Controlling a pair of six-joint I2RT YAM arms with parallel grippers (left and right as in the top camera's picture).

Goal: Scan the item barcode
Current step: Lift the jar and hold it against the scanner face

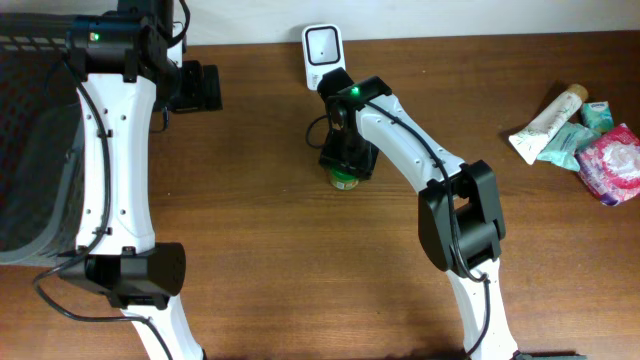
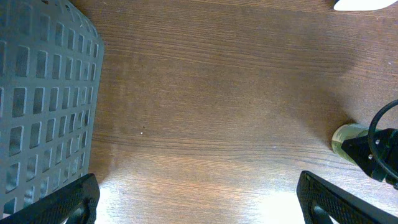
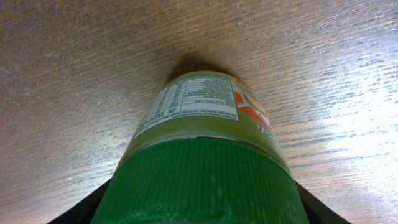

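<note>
A small jar (image 1: 343,180) with a green ribbed lid and a white nutrition label stands upright mid-table, in front of the white barcode scanner (image 1: 322,45). My right gripper (image 1: 347,160) comes down over it. In the right wrist view the lid (image 3: 205,186) fills the gap of the right gripper (image 3: 199,210), and both black fingers (image 3: 84,208) press against its sides. My left gripper (image 1: 197,87) hovers at the back left, open and empty (image 2: 199,202) over bare wood. The left wrist view catches the jar (image 2: 345,138) at its right edge.
A dark mesh basket (image 1: 30,150) fills the left side and shows again as the basket (image 2: 43,93) in the left wrist view. At the far right lie a cream tube (image 1: 545,125), teal packets (image 1: 572,140) and a pink packet (image 1: 610,165).
</note>
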